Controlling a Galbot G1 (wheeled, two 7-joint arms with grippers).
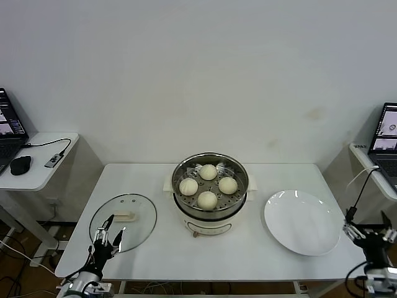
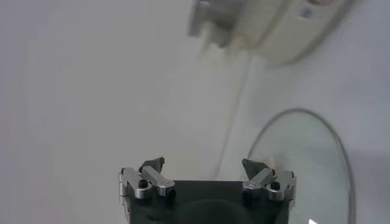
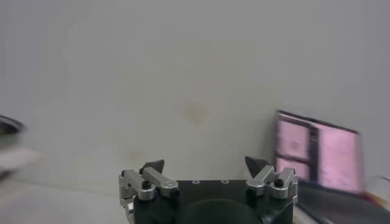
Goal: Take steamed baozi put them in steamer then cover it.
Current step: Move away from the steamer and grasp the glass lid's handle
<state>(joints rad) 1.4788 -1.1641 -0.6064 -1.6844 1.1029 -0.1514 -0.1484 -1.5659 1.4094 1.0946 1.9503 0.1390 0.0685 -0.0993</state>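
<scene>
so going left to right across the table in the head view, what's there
left gripper → lid → steamer holding four baozi → plate → right gripper

The steamer (image 1: 209,181) has a basket of shiny polished steel with a perforated floor, set on a cream-white base that looks like smooth, faintly glossy plastic. The four steamed baozi (image 1: 208,185) inside have a smooth, matt, cream-white dough skin. The cover (image 1: 123,222) is clear glass with a thin bright metal rim and a cream-white handle (apparently plastic), and the tabletop shows through it. The plate (image 1: 303,221) is glossy white, with soft highlights along its rim. The table (image 1: 248,248) is a smooth, matt white surface. The left gripper (image 2: 203,168) has dull silver metal links on a black matt body
</scene>
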